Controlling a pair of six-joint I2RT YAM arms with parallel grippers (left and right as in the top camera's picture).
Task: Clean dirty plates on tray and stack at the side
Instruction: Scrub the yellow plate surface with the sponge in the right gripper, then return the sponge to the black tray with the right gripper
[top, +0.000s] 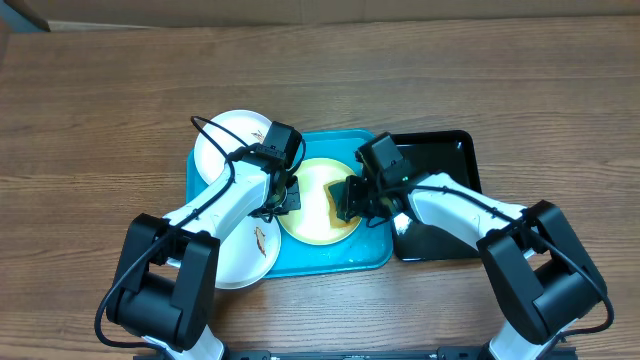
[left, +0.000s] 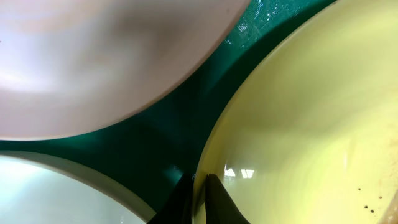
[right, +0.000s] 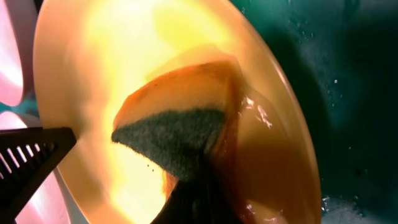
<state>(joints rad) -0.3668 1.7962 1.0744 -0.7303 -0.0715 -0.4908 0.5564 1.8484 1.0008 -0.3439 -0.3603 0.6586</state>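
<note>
Left fingers (left: 219, 202) seemingly pinch the round yellow-green plate (top: 310, 190) by its rim; right fingers (right: 193, 202), clamped on the green-faced yellow sponge (right: 177, 134), should scrub flat.

No text, label, brand, number or sign can be read.

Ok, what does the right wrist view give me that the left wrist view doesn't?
Only the right wrist view: the sponge, green scouring side toward the camera, held in the right tool and pressed on the yellow-green plate, with a wet sheen beside it. Only the left wrist view: the broad faces of an upper white plate and a lower white plate. Both: the yellow-green plate, the left tool at its rim and the wet turquoise tray.
</note>
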